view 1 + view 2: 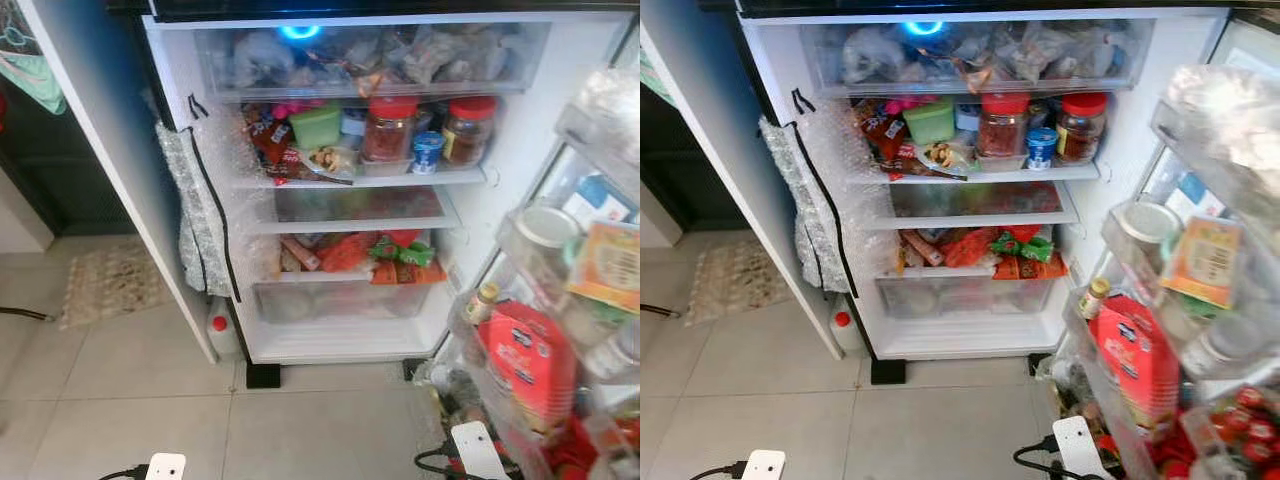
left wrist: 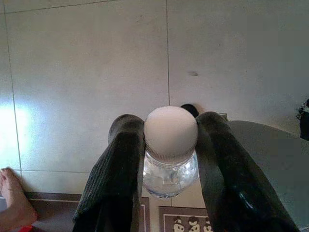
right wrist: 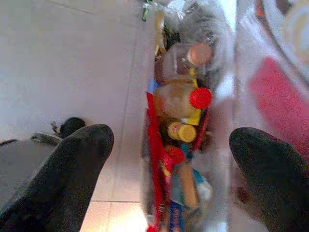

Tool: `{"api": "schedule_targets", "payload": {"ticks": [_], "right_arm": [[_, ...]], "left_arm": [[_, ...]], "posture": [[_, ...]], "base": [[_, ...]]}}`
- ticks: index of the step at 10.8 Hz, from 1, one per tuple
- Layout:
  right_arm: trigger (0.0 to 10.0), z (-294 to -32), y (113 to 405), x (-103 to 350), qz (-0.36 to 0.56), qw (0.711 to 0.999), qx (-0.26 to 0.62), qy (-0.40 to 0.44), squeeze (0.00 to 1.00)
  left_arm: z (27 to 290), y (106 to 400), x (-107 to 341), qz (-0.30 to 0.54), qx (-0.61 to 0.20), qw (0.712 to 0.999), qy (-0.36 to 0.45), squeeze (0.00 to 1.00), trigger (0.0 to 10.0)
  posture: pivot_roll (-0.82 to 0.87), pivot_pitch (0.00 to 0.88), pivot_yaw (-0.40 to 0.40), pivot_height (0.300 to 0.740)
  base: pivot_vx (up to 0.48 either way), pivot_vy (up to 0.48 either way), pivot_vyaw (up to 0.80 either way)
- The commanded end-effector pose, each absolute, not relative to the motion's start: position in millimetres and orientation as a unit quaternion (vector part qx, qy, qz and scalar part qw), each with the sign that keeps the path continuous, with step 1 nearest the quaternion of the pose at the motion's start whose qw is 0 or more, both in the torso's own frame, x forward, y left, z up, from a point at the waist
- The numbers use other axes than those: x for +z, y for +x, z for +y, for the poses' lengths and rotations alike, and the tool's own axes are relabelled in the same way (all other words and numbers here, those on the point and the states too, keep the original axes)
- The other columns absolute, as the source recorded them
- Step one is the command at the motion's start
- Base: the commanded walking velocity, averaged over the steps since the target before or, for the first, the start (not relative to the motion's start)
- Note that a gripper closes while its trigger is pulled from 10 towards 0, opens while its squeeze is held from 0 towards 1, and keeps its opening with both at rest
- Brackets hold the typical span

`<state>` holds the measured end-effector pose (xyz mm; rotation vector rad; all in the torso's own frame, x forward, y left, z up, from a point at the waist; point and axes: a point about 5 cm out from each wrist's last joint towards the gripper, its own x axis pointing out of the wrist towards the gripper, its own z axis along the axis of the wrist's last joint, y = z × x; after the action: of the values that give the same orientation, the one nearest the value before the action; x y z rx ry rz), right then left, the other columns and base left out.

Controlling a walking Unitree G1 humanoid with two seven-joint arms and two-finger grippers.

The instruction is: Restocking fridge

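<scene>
The fridge (image 1: 340,345) stands open before me, its shelves packed with jars, packets and bags. Red-lidded jars (image 1: 388,128) stand on the upper shelf, and red and green packets (image 1: 385,258) lie above the clear bottom drawer (image 1: 340,300). In the left wrist view my left gripper (image 2: 170,120) is shut on a clear bottle (image 2: 170,176) with a white cap (image 2: 171,133), held over the tiled floor. My right gripper (image 3: 174,140) is open, hanging above the door shelf (image 3: 227,159), where a red-capped bottle (image 3: 200,98) and a yellow-capped one (image 3: 176,130) stand.
The open door (image 1: 560,300) on the right carries crowded shelves with a red pack (image 1: 525,360) and jars. A red-capped bottle (image 1: 220,328) stands on the floor by the fridge's left side. A rug (image 1: 110,285) lies to the left. A person's bare foot (image 2: 14,198) is nearby.
</scene>
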<state>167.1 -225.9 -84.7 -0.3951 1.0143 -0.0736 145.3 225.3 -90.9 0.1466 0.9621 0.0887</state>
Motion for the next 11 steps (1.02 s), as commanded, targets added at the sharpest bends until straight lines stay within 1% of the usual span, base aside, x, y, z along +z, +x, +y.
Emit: {"api": "schedule_targets", "payload": {"ticks": [1, 11], "right_arm": [[10.0, -226.3, 166.4, -85.0, 0.485, 0.852, -0.035, -0.192, 0.0], [10.0, -226.3, 166.4, -85.0, 0.485, 0.852, -0.035, -0.192, 0.0]], "left_arm": [[227.3, 142.5, -91.5, 0.466, 0.042, 0.881, 0.073, 0.0, 10.0], [227.3, 142.5, -91.5, 0.466, 0.042, 0.881, 0.073, 0.0, 10.0]], "posture": [[-0.03, 0.036, 0.014, 0.74], [-0.03, 0.036, 0.014, 0.74]], "base": [[0.0, 0.0, 0.0], [0.0, 0.0, 0.0]]}}
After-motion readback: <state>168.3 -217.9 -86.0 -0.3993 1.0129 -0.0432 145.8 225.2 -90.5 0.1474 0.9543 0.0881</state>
